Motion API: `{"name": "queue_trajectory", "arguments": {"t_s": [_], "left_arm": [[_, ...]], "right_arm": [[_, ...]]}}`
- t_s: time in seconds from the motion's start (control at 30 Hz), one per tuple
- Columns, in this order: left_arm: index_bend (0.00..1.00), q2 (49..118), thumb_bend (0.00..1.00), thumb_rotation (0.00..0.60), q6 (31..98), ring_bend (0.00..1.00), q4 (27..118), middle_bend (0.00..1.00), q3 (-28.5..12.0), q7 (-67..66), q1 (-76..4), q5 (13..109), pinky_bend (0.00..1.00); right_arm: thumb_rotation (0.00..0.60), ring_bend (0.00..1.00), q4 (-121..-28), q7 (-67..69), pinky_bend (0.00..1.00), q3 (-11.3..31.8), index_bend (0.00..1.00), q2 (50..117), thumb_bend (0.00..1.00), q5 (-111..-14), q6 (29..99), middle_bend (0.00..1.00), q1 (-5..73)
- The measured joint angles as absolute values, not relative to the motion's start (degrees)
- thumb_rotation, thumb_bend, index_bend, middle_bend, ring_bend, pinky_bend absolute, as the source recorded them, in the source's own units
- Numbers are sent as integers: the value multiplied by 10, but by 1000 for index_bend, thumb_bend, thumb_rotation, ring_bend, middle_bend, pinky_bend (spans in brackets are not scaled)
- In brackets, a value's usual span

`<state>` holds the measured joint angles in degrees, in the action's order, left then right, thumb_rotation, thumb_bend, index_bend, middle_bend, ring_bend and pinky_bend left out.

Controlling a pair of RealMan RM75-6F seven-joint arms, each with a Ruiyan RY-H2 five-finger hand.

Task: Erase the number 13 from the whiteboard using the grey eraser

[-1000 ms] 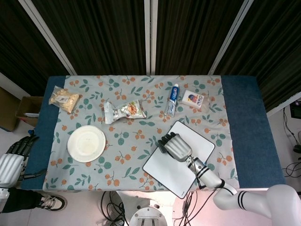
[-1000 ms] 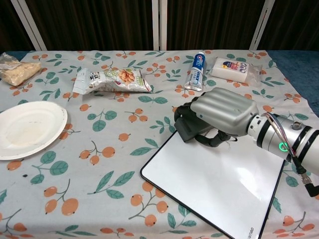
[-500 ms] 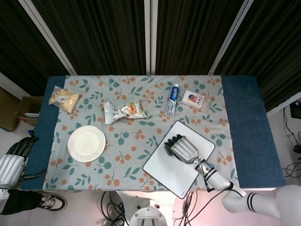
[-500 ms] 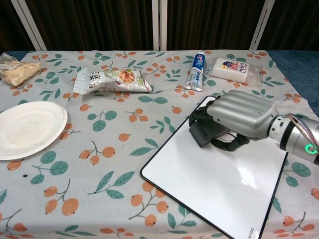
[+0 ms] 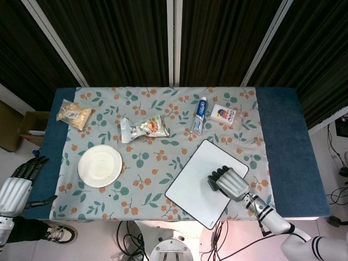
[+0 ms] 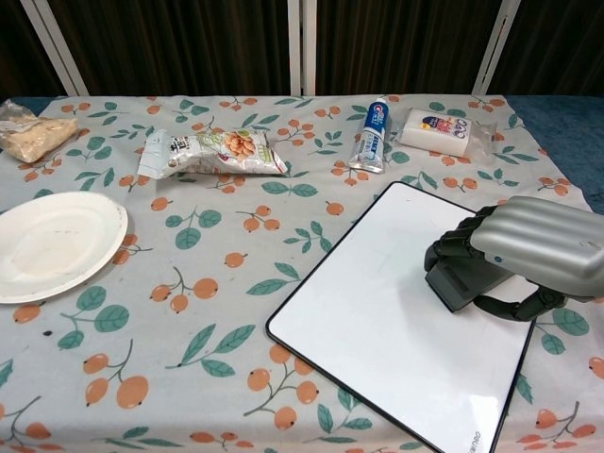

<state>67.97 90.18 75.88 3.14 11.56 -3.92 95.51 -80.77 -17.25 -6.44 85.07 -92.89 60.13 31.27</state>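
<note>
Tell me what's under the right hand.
The right hand grips the grey eraser on the whiteboard. The board around it is blank; whatever lies beneath the eraser and hand is covered.

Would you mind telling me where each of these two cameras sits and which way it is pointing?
Head view: high above, looking steeply down on the whole table; shows the right hand on the whiteboard and the left hand off the table's left edge.
Chest view: low at the near edge, looking across the table; only the right hand holding the grey eraser shows.
Shared: whiteboard, right hand, plate, toothpaste.
</note>
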Motion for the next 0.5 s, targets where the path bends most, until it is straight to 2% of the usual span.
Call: {"name": "queue_trajectory", "arguments": {"t_s": [0.5], "left_arm": [[95,675,59,437,902,79,761,93,31,114,-36,950,188]], "right_arm": [[600,537,-738,-150,612,-4,878,942,464,-906,570,683,351]]}}
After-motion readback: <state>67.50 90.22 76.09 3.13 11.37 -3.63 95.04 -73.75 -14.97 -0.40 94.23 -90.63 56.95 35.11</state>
